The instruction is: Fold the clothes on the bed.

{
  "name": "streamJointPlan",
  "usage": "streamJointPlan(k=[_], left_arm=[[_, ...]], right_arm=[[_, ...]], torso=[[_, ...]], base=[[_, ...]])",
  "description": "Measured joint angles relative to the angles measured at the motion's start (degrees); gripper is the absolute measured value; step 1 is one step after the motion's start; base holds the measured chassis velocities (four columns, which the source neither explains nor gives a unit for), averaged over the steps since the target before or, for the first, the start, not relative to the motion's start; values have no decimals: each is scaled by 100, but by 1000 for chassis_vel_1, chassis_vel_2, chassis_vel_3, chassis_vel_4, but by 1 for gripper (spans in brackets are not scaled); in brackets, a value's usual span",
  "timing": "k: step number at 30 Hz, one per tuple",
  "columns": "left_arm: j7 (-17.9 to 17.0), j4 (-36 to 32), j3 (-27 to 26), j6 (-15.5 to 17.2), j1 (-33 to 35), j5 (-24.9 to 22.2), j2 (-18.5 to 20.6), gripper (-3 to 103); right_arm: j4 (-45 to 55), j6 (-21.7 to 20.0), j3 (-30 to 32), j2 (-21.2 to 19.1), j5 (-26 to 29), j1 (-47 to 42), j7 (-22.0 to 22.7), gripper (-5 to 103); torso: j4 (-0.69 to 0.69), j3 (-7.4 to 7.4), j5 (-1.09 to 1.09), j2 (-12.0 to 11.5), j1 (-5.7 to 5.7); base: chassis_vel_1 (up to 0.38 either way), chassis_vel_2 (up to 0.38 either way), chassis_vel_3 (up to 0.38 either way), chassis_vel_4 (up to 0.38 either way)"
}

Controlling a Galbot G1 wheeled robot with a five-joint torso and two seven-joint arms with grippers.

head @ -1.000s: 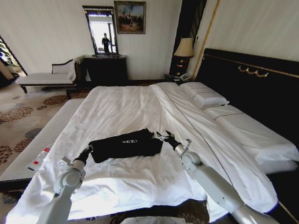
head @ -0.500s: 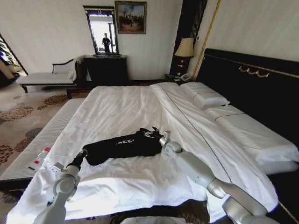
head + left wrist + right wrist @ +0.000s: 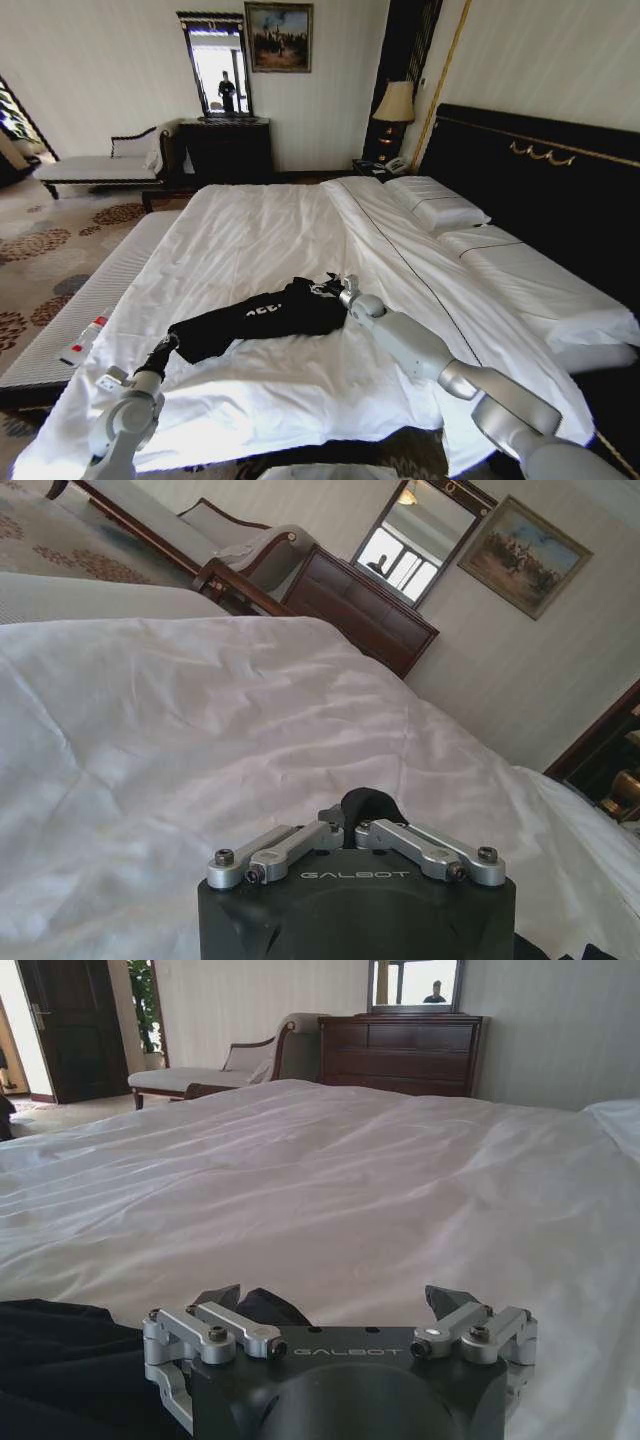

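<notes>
**A:** Head view first. The black T-shirt (image 3: 262, 318) is lying bunched on the white bed (image 3: 250, 235), its long axis running from about 8 o'clock near the foot-side edge up to 2 o'clock. The left gripper (image 3: 163, 349) is sitting right at the 8 o'clock end, and the right gripper (image 3: 335, 287) is sitting at the 2 o'clock end. So each arm is touching its own end, neither nearer to the middle. Looks to me like the cloth isn't being stretched between them, just my read.

**B:** Are the jaws gripping, though?

**A:** Left wrist view is answering that for the left one. The left gripper (image 3: 358, 810) is showing its linkage bars folded in together with a hump of black fabric (image 3: 368, 804) poking up between them, so it's clamped on the shirt. The head camera is too far off to show that.

**B:** And the right?

**A:** Right wrist view: the right gripper (image 3: 340, 1305) has its fingertips (image 3: 446, 1300) standing clearly apart. The black T-shirt (image 3: 60, 1360) is lying at about 8 o'clock from it, with a fold of cloth reaching just inside the near fingertip. Nothing pinched there, I'd say. Only the head camera is giving the full length of the shirt.
</notes>
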Motion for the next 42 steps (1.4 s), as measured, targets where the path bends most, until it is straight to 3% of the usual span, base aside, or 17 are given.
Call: streamJointPlan(k=[9, 21, 30, 31, 33, 37, 39, 42], left_arm=[[84, -91, -81, -6, 96, 138, -5, 0], [142, -52, -393, -83, 396, 254, -94, 0], [142, -78, -427, -90, 425, 278, -164, 0], [137, -61, -436, -92, 426, 286, -166, 0], [133, -52, -437, -92, 426, 292, -166, 0], [104, -23, -417, -92, 405, 353, -168, 0], [99, -18, -404, -93, 395, 373, -170, 0], [70, 1, -366, -91, 352, 427, -172, 0]], right_arm=[[-408, -458, -84, 385, -90, 465, -192, 100], [-986, -714, -94, 865, -341, 540, -526, 102], [-933, -1175, -29, 839, 33, 487, -921, 78], [-842, -1229, -2, 772, 84, 425, -1083, 67], [-794, -1239, 15, 727, 71, 383, -1222, 67], [-692, -1228, 139, 578, -208, 211, -1770, 45], [-663, -1217, 167, 549, -248, 173, -1843, 45], [-529, -1134, 236, 428, -297, 58, -1959, 29]], torso=[[-1, 0, -2, 0, 0], [0, 0, -2, 0, -1], [0, 0, -1, 0, -1], [0, -1, -1, 0, -1], [-1, -1, -1, 0, -1], [-1, 0, 0, 0, -1], [-1, 0, 0, 0, -1], [0, -1, 0, 0, -1]], base=[[0, 0, 0, 0], [0, 0, 0, 0], [0, 0, 0, 0], [0, 0, 0, 0], [0, 0, 0, 0], [0, 0, 0, 0], [0, 0, 0, 0], [0, 0, 0, 0]])
